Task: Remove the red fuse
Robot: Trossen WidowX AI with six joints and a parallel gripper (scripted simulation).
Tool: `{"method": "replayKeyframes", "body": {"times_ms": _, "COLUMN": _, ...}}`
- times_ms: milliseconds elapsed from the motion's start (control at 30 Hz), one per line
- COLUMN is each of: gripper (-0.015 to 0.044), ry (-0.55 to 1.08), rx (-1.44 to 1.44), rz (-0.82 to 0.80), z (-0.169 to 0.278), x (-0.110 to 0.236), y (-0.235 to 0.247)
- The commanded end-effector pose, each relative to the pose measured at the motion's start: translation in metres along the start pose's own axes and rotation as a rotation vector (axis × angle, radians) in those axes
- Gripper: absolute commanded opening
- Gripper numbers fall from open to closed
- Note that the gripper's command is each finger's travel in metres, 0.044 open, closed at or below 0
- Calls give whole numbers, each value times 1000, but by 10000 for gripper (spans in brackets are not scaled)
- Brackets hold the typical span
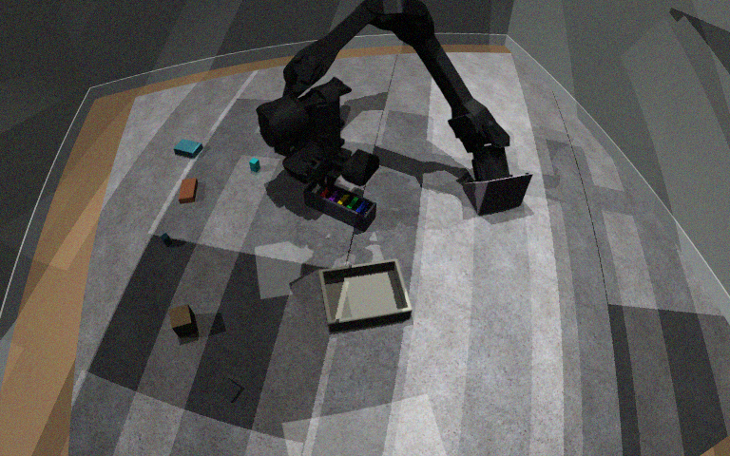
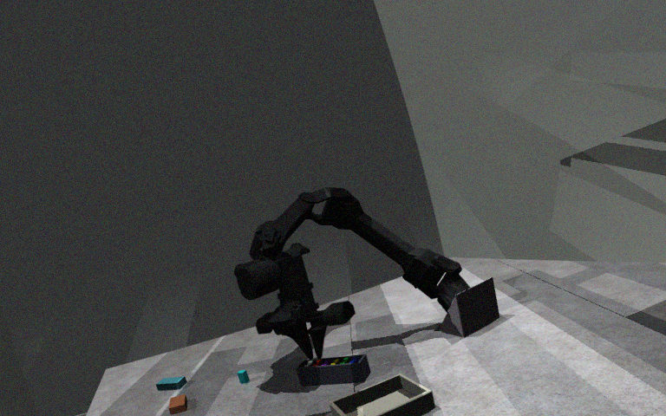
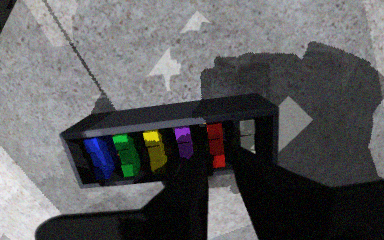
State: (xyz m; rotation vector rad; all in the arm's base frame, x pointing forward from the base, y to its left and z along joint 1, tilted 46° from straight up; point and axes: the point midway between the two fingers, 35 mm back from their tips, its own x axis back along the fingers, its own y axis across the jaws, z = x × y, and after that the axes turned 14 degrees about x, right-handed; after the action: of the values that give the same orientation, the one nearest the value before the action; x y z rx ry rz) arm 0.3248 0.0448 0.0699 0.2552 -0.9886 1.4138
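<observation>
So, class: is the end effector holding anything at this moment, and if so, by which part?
Nothing is held. The end effector stands part open just above the red fuse, which sits in the block.

- Grey patchwork worktop (image 1: 538,332) with a tan border.
- Dark fuse block (image 1: 339,206) near the middle.
- Beige tray (image 1: 365,294) nearby.
- Teal slab (image 1: 187,147), teal cube (image 1: 254,164), orange block (image 1: 187,189), brown cube (image 1: 182,318) lie scattered, well apart.
</observation>
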Motion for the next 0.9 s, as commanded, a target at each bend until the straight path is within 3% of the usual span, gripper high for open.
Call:
{"method": "replayKeyframes", "body": {"times_ms": 0, "gripper": 71, "ry": 3, "rx": 5, "rz": 7, "z": 0, "x": -3, "y": 0}}
{"method": "replayKeyframes", "body": {"times_ms": 867, "gripper": 71, "ry": 3, "rx": 5, "rz": 7, "z": 1, "x": -14, "y": 0}}
